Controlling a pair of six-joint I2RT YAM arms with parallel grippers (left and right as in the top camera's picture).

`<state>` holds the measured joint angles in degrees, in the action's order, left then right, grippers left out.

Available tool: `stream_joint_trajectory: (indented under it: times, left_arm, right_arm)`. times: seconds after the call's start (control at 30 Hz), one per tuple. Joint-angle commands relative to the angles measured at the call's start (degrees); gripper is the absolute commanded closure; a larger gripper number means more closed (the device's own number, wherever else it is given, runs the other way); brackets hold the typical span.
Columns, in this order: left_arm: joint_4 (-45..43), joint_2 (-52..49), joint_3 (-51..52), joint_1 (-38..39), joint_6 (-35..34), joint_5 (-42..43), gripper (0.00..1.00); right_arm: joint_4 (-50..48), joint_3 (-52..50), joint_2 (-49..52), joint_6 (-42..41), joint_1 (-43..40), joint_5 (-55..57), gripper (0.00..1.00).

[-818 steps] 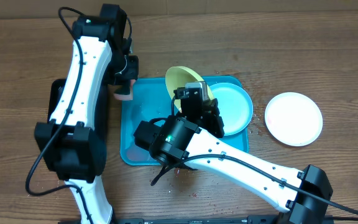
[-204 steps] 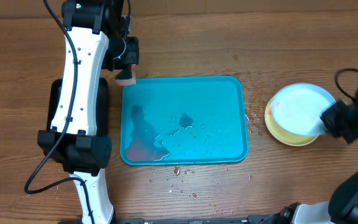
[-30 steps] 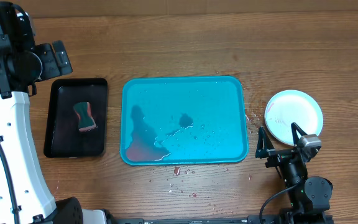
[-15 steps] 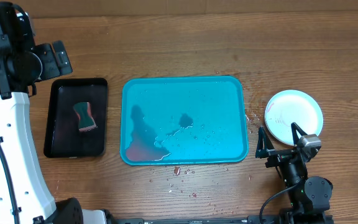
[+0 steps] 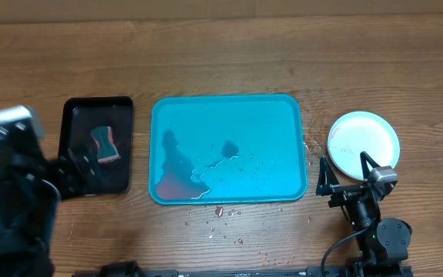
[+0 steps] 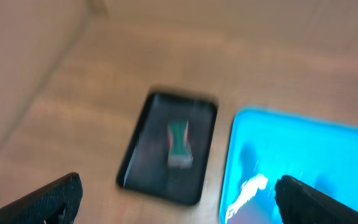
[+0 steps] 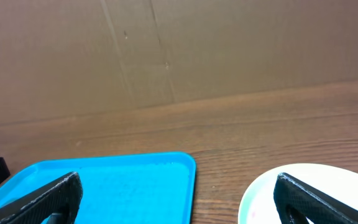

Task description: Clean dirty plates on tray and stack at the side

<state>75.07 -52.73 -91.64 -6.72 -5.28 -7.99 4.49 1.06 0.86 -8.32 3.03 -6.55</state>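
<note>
The turquoise tray (image 5: 229,115) lies mid-table with no plate on it, only water puddles and a reddish smear at its front left. To its right a pale round plate (image 5: 364,142) rests on the wood, faintly marked red; anything beneath it is hidden. My right gripper (image 5: 344,173) hovers open at the plate's near edge, empty; the right wrist view shows the tray (image 7: 104,183) and the plate (image 7: 328,173) ahead of it. My left gripper (image 6: 179,202) is open and empty, high above the black tray (image 6: 166,149). The left arm (image 5: 10,204) is a blur at the front left.
A small black tray (image 5: 79,142) left of the turquoise one holds a sponge (image 5: 104,145). Crumbs and red specks (image 5: 220,211) lie on the wood in front of the turquoise tray. A cardboard wall (image 7: 166,50) backs the table.
The left arm has swung from the back left corner up to the front left and is motion-blurred. The right arm, plate, trays and sponge have not moved.
</note>
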Motion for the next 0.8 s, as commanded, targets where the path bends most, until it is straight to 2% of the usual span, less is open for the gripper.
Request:
stream_joint_trajectory:
  times: [0.0,0.2,0.33,0.4,0.6,0.77]
  left_arm:
    - [-9.27,7.85,16.17,0.44,2.82,-1.14,0.00]
    - [-35.82,22.32,40.15,0.44,10.60,9.18,0.00]
    - [-54.97,33.14,57.31,0.66,10.88,11.45,0.00]
    - [-60.98,37.51,64.28,1.20,11.13,10.71,0.00]
    - [-71.10,49.11,81.26,2.75,13.07,10.36,0.00]
    - [-71.89,52.48,86.71,2.93,16.37,10.03,0.00]
  right_arm:
    - [-0.26,-0.59,-0.42,0.90,-0.09,0.50,0.00]
    - [-0.26,-0.59,-0.42,0.90,-0.09,0.48,0.00]
    - [-0.26,-0.59,-0.42,0.90,-0.09,0.48,0.00]
    - [-0.26,-0.59,-0.42,0.90,-0.11,0.50,0.00]
    - [-0.26,-0.59,-0.42,0.90,-0.11,0.50,0.00]
    - [-0.26,-0.59,-0.42,0.90,-0.09,0.50,0.00]
